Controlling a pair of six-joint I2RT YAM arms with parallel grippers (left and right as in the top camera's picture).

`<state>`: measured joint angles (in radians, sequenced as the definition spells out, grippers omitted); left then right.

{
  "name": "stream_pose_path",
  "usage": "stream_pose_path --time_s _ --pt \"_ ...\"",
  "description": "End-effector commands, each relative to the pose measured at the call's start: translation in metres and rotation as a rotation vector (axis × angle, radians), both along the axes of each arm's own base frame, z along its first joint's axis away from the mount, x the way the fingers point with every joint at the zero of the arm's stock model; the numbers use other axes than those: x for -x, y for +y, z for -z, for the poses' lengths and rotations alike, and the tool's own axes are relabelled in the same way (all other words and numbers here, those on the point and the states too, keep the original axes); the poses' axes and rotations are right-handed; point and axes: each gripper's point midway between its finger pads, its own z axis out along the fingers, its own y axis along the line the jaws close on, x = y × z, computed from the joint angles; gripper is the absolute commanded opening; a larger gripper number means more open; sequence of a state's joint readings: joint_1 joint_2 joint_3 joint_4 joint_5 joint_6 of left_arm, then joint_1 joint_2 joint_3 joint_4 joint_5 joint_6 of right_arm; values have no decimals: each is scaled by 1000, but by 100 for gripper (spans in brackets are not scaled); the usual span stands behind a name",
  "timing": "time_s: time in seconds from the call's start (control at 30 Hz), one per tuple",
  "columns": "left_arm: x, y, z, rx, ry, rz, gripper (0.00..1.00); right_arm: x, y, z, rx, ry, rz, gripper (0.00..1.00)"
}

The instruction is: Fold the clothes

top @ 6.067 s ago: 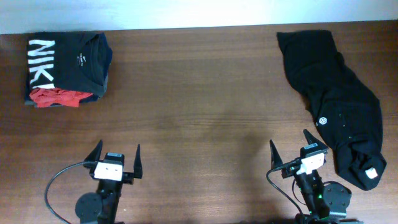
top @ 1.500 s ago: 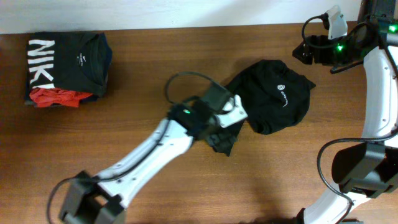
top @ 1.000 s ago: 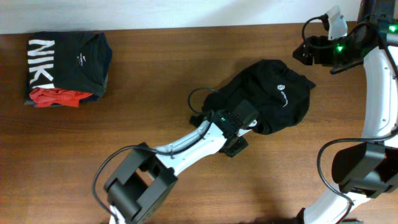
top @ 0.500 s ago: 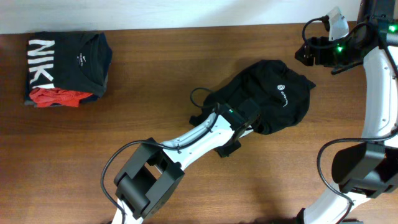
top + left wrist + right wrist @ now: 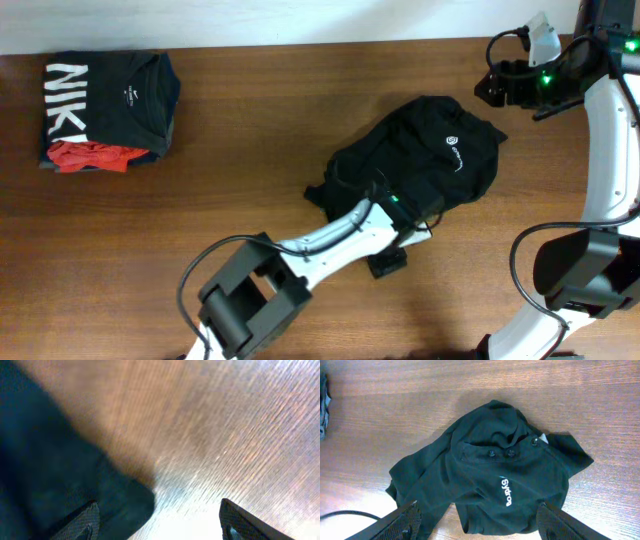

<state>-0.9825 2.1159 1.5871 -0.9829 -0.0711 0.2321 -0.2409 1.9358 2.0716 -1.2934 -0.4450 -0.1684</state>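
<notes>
R1: Left arm [image 5: 330, 235] slid to the near edge of the black garment [image 5: 430, 160] in the last half second, and the cloth's left corner stayed in place.
R2: Meaning?
R1: Garment sits mid-surface [image 5: 230, 130], bunched. Spreading only, I'd say, no fold yet.
R2: Fingers?
R1: Left fingers [image 5: 85, 520] spread, cloth beside one, bare wood between. Right fingers [image 5: 407, 517] spread, high above, holding nothing.
R2: Text?
R1: White "NIK" on folded shirt [image 5: 110, 90]. Garment has a round logo [image 5: 452, 127]; wordmark starts "Sy", rest unclear.
</notes>
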Motion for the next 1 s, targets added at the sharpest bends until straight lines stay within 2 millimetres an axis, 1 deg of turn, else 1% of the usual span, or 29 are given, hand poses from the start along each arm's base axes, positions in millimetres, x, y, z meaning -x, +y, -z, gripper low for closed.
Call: stream_pose_path --time_s 0.0,0.07,0.13,0.3,0.37,0.4,0.47,0.5,0.63,0.7,0.73,0.77,0.83,0.9,0.93,0.97 --pt "-5 8 18 -91 -34 33 76 2 -2 -7 15 -15 -1 78" --pt "-11 13 18 -119 -72 8 76 3 -1 -7 14 -14 -1 78" --pt "-24 21 17 -156 -133 -15 76 4 -1 -6 13 -7 -1 78" --pt "-41 26 22 -146 -154 -58 77 5 -1 -6 12 -4 -1 79" --pt "-47 28 22 -140 -162 -72 75 5 -1 -6 12 -3 -1 79" --pt "-48 28 22 -139 -164 -74 68 5 -1 -6 12 -3 -1 79" --pt "-51 29 21 -134 -168 -81 29 5 -1 -6 12 -2 -1 79" --pt "-52 29 21 -135 -173 -81 24 5 -1 -6 12 -3 -1 79" --pt "-59 25 20 -124 -209 -85 21 5 -1 -5 11 -1 -1 79" --pt "-60 24 20 -120 -212 -86 10 5 -1 -5 11 -1 -1 79" --pt "-60 25 20 -121 -211 -86 0 5 -1 -5 11 -1 -1 79" --pt "-61 25 19 -124 -215 -87 0 5 -1 -6 12 -2 -1 79" --pt "-70 28 9 -143 -258 -114 0 5 -1 -5 11 -1 -1 79" --pt "-83 31 -9 -143 -290 -172 0 5 -1 -5 11 0 -1 79" --pt "-94 32 -26 -130 -302 -212 0 6 0 -5 10 3 -1 78" --pt "-114 37 -58 -95 -324 -278 0 7 1 -5 2 8 -4 79"
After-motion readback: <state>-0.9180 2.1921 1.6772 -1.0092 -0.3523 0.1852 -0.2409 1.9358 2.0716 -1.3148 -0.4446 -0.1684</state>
